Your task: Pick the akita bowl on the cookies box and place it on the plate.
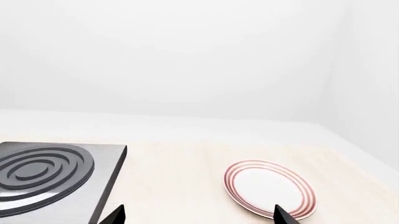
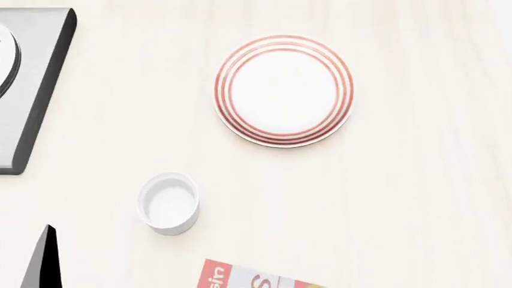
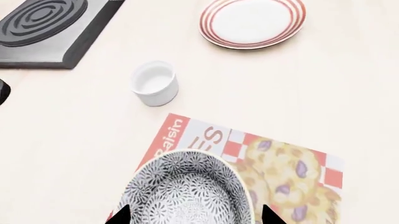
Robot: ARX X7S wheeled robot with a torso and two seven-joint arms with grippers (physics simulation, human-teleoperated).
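Note:
In the right wrist view the akita bowl (image 3: 186,184), round with a grey-and-black pattern, sits on the red and white cookies box (image 3: 283,175). My right gripper (image 3: 196,215) is open, with one dark fingertip on each side of the bowl and not touching it. The plate (image 3: 252,21), white with red rings, lies empty farther along the table; it is also visible as the plate (image 2: 283,90) and the plate (image 1: 269,189). My left gripper (image 1: 199,217) is open and holds nothing, one fingertip just in front of the plate's rim. Only a corner of the cookies box (image 2: 248,277) shows in the head view.
A small plain white cup (image 2: 168,203) stands between box and plate, also seen as the cup (image 3: 154,83). A grey stove plate with a dark ringed burner (image 1: 44,170) occupies the table's left side (image 2: 32,78). A dark arm part (image 2: 44,264) shows at lower left.

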